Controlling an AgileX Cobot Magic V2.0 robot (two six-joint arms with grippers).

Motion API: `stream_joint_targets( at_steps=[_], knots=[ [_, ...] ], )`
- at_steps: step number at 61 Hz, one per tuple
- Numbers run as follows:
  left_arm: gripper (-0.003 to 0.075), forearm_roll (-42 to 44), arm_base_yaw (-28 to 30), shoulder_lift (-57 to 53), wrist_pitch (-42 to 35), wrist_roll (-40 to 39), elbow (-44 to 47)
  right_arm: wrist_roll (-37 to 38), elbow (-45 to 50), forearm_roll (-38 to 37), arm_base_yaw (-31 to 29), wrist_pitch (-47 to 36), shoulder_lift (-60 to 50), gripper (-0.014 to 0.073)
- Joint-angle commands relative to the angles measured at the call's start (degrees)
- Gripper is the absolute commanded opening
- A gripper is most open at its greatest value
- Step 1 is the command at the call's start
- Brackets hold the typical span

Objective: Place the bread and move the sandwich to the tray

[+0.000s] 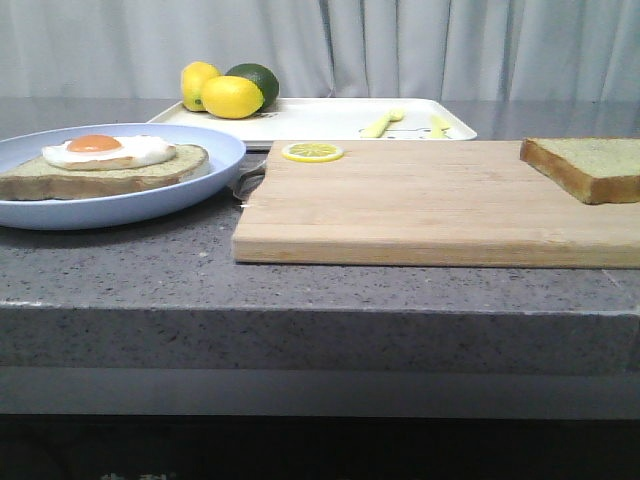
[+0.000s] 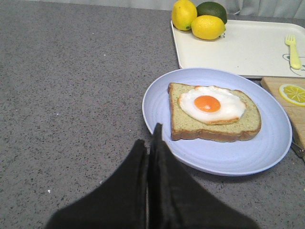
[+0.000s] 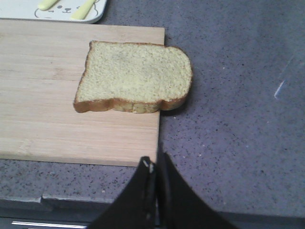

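Observation:
The sandwich [image 1: 105, 165], a bread slice with a fried egg on top, lies on the round pale-blue plate [image 1: 215, 160] at the left; it also shows in the left wrist view [image 2: 214, 114]. The plain bread [image 1: 585, 165] lies on the right end of the wooden cutting board [image 1: 420, 205], overhanging its edge in the right wrist view [image 3: 136, 76]. The cream-white tray [image 1: 330, 118] stands behind. My left gripper [image 2: 150, 138] is shut and empty, just off the plate's rim. My right gripper [image 3: 155, 162] is shut and empty, short of the bread. Neither gripper shows in the front view.
Two lemons [image 1: 232, 97] and a lime [image 1: 255, 80] sit on the tray's left corner, with a yellow fork [image 1: 382, 122] and a second utensil [image 1: 440, 125] on its right part. A thin lemon slice [image 1: 312, 152] lies on the board's far left corner. The counter's front edge [image 1: 320, 310] is near.

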Motion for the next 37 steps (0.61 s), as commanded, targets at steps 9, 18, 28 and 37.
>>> stream_joint_targets(
  at_steps=[9, 18, 28, 37],
  knots=[
    [0.0251, 0.9, -0.4, 0.8, -3.9, -0.3, -1.6, -0.1, -1.6, -1.9, -0.4, -3.5, 0.8, 0.0479],
    [0.0392, 0.9, -0.4, 0.8, -3.9, -0.3, -1.6, -0.1, -1.6, -1.9, -0.4, -3.4, 0.8, 0.0614],
    [0.0388, 0.9, -0.4, 0.8, -3.9, -0.3, -1.6, -0.1, -1.6, -1.7, -0.4, -2.5, 0.8, 0.0613],
    [0.0388, 0.9, -0.4, 0.8, -3.9, -0.3, -1.6, -0.1, -2.4, -0.7, -0.4, -1.5, 0.9, 0.0613]
  ],
)
